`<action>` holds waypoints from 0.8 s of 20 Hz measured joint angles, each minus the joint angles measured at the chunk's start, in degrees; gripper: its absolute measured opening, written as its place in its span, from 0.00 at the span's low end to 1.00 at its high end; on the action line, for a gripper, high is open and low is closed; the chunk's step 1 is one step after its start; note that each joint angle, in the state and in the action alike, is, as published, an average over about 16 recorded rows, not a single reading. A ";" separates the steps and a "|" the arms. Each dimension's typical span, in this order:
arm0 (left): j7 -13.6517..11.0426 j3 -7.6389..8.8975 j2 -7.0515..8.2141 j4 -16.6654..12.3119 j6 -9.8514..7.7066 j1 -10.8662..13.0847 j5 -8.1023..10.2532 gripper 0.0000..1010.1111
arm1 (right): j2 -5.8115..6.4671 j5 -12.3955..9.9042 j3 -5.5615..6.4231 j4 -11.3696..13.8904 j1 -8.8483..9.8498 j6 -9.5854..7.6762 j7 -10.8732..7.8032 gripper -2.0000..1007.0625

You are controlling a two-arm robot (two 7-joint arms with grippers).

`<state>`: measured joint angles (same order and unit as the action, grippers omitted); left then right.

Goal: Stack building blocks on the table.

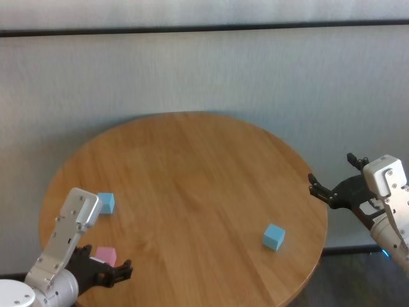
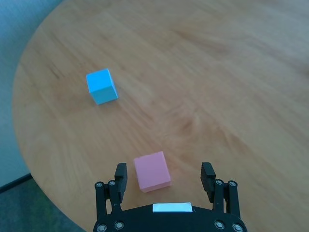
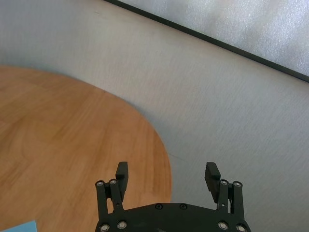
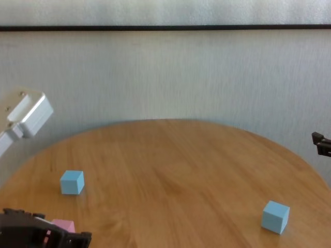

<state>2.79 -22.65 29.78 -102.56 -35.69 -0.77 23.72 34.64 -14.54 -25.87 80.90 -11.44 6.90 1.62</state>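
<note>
- The tabletop is round, glossy honey-brown wood grain, and fills most of the head view; a pale wall stands behind it, with a dark strip running across near the top.
- The left arm reaches in over the tabletop's near left edge, its white link angled down toward the wrist.
- The right arm hangs off the tabletop's right edge, over the floor beside it.
- The left gripper hovers low over the near left part of the tabletop, jaws spread wide; the wrist view shows a finger on either side of the pink block, with a gap on each side, touching neither.
- The right gripper is out past the right rim, jaws wide apart with nothing between them; in its wrist view only wall and the tabletop's curved edge lie beyond them.
- The pink block lies flat on the tabletop near the left front rim, between the left jaws and turned slightly askew to them.
- One blue block sits on the tabletop just beyond the pink one, farther from the robot and near the left rim, apart from it.
- The other blue block sits on the right half of the tabletop, well apart from the other two and nearer the right gripper, set cornerwise to the head view.
- All three blocks lie singly; none rests on another.
</note>
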 joint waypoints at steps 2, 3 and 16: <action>-0.22 -0.08 -0.24 0.80 0.33 -0.25 -0.43 0.99 | 0.00 0.00 0.00 0.00 0.00 0.00 0.00 0.99; -0.32 -0.11 -0.36 1.16 0.48 -0.36 -0.62 0.99 | 0.00 0.00 0.00 0.00 0.00 0.00 0.00 0.99; -1.24 0.42 -1.96 4.17 1.76 -1.17 -2.59 0.99 | 0.00 0.00 0.00 0.00 0.00 0.00 0.00 0.99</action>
<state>1.54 -22.23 27.82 -98.39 -33.93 -1.94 21.13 34.64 -14.54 -25.87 80.90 -11.44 6.90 1.62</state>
